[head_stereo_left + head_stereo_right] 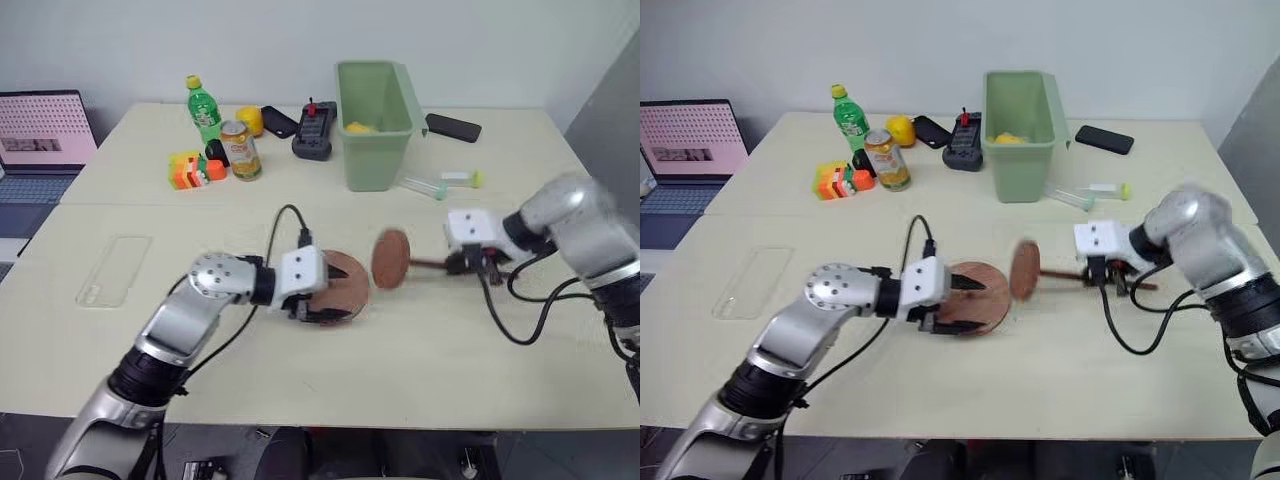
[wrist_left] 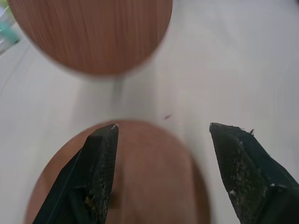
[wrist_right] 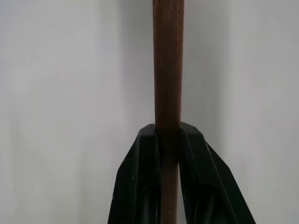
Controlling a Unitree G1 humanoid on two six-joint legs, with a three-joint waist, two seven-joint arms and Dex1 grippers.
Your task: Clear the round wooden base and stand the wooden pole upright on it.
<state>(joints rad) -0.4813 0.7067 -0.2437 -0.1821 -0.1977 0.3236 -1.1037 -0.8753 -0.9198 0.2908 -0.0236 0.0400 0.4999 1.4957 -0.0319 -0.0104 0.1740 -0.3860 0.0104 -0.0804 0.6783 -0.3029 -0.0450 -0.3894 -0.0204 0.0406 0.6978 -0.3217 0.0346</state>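
Beside round wooden base (image 1: 980,297), wooden pole (image 1: 1060,273) clamped in right gripper (image 1: 1108,276), bare table (image 1: 1060,380) ahead.

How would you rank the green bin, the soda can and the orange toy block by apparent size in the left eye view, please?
1. green bin
2. soda can
3. orange toy block, though it looks close to the can, so this order is unsure.

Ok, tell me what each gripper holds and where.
The right gripper clamps the wooden pole on its rod, away from its disc. The left gripper holds nothing.
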